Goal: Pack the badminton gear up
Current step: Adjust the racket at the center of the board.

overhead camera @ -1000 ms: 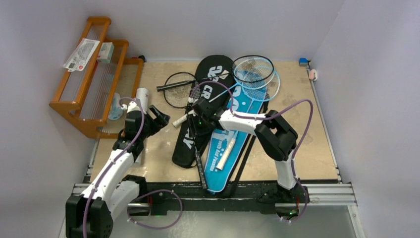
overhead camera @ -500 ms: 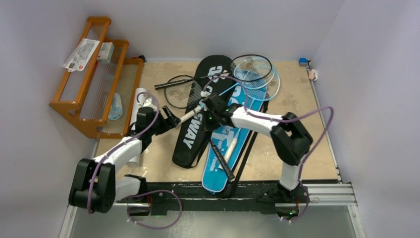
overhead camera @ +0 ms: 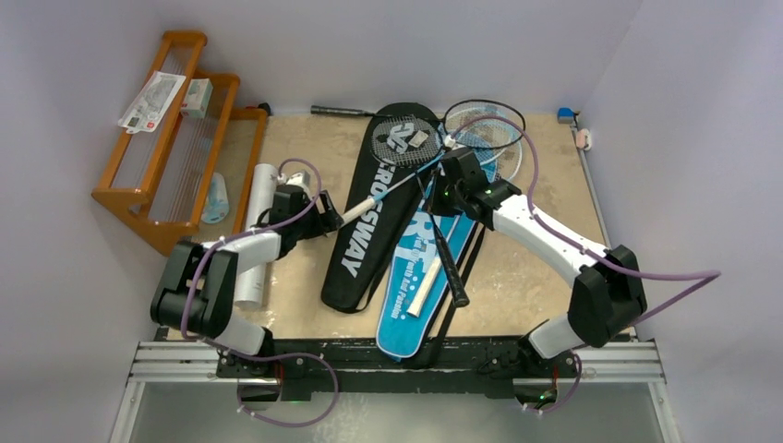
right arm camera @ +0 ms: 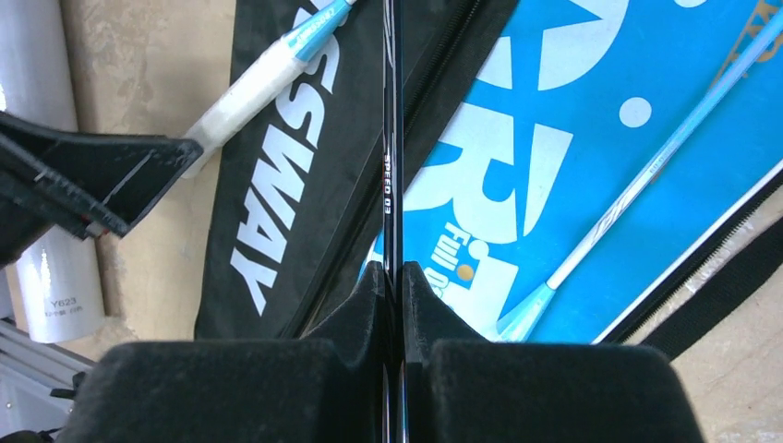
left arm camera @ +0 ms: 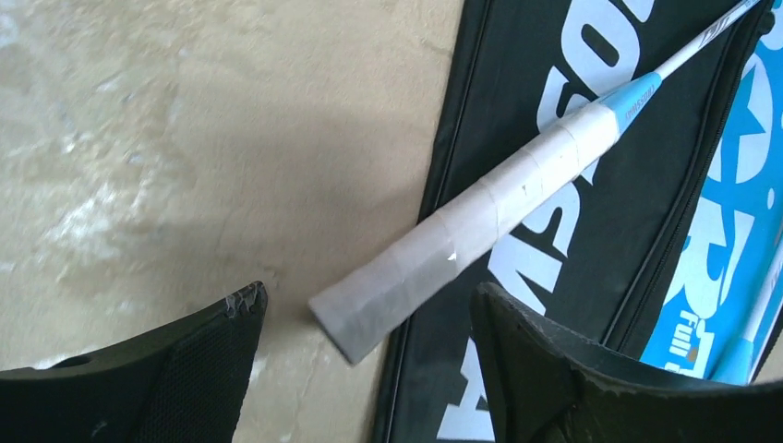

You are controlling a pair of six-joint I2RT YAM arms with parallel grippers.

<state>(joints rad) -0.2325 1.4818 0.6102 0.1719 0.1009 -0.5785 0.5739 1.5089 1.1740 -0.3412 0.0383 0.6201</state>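
Wht/blk arms [overhead camera: 545, 238], purple cables [overhead camera: 683, 275]

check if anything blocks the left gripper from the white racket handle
Nothing visible does. The left gripper is open, and the butt end of the handle sits between its fingers, over the edge of the black cover.

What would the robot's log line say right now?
right fingers: shut on black racket shaft | left fingers: open, white grip between, untouched

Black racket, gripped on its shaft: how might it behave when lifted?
The black racket is probably light: thin frame, open strings. Its glossy shaft could slip or swivel between the right fingers. The long handle end may droop.
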